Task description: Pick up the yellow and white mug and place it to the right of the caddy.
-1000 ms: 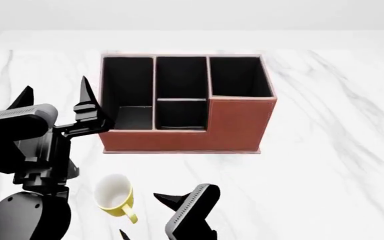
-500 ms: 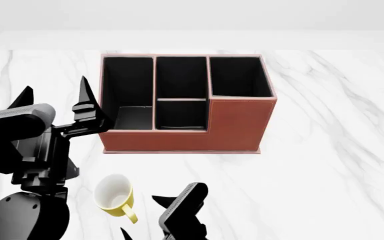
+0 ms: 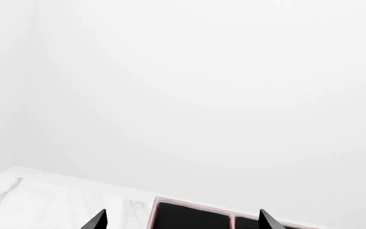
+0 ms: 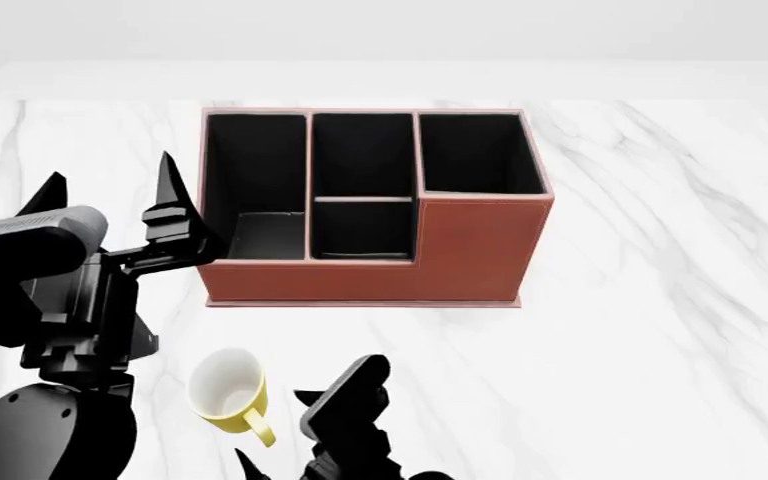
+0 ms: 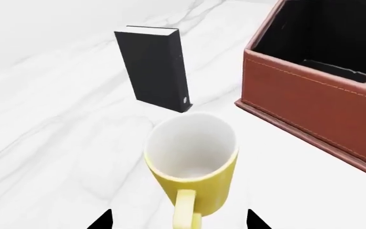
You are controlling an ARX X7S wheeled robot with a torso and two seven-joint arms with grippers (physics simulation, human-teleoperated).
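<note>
The yellow and white mug (image 4: pixel 228 388) stands upright on the marble table in front of the caddy's left end, with its handle (image 4: pixel 261 430) pointing toward me. The reddish-brown caddy (image 4: pixel 480 250) stands mid-table. My right gripper (image 4: pixel 273 427) is open, low at the mug's handle side. In the right wrist view the mug (image 5: pixel 192 160) fills the middle, and its handle (image 5: pixel 186 214) lies between the spread tips of the right gripper (image 5: pixel 177 220) without touching them. My left gripper (image 4: pixel 109 188) is open and empty, held above the table left of the caddy (image 3: pixel 189 207), tips apart (image 3: pixel 181 222).
A small black upright slab (image 5: pixel 154 69) stands beyond the mug, left of the caddy (image 5: pixel 316 102). The white marble table (image 4: pixel 664 330) stretches wide to the caddy's right. My left arm (image 4: pixel 51 330) rises just left of the mug.
My right gripper has slid left and closer to the mug, so the handle now sits between its tips. The left arm, mug and caddy have not moved.
</note>
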